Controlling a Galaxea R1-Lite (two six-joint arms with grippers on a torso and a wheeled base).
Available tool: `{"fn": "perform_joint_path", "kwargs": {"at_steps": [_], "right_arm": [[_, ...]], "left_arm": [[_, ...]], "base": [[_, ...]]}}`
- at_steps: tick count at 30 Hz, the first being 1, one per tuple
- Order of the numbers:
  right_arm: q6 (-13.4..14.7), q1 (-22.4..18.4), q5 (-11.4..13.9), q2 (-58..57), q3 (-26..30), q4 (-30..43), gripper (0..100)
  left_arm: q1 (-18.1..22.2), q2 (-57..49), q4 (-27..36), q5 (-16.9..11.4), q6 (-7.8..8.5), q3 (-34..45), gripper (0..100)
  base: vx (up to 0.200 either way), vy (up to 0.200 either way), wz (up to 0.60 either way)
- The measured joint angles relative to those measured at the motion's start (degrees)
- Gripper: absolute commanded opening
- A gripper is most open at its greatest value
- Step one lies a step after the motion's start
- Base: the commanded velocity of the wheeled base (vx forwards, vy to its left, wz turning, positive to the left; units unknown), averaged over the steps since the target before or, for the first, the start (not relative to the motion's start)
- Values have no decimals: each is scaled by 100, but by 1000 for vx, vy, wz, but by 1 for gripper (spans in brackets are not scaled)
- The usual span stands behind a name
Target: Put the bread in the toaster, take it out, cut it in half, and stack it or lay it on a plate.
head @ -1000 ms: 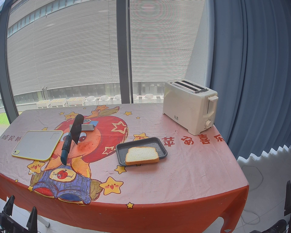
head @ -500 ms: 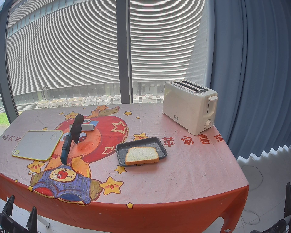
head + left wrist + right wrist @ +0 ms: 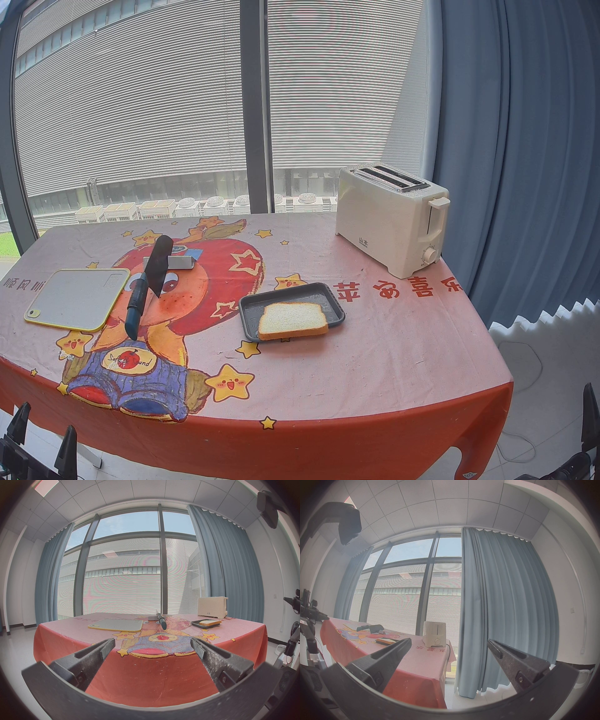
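**Dark wedge fingers, curved mount**

The left gripper (image 3: 152, 641) and right gripper (image 3: 449, 642) look alike: charcoal fingers (image 3: 87, 664) tapering to blunt wedges, rough and speckled. A small round screw (image 3: 80, 677) sits near each finger's base, where it joins a smooth grey curved bracket (image 3: 150, 709).

Square slice of white bread (image 3: 292, 319) flat on a dark grey rectangular plate (image 3: 252, 310).
The cream plastic two-slot toaster (image 3: 390, 220) stands upright farther back on the right, well apart, lever up.
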Motion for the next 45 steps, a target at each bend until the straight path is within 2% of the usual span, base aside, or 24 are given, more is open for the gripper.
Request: {"fn": "perform_joint_path", "kwargs": {"at_steps": [20, 27, 45], "right_arm": [[-30, -4, 11, 369, -428, 162, 100], [-63, -15, 252, 634, -456, 162, 100], [-156, -9, 318, 1257, -681, 317, 100]], "left_arm": [[2, 0, 0, 0, -2, 0, 100], [2, 0, 0, -2, -2, 0, 100], [2, 0, 0, 0, -2, 0, 100]], "base": [[0, 0, 0], [0, 0, 0], [0, 0, 0]]}}
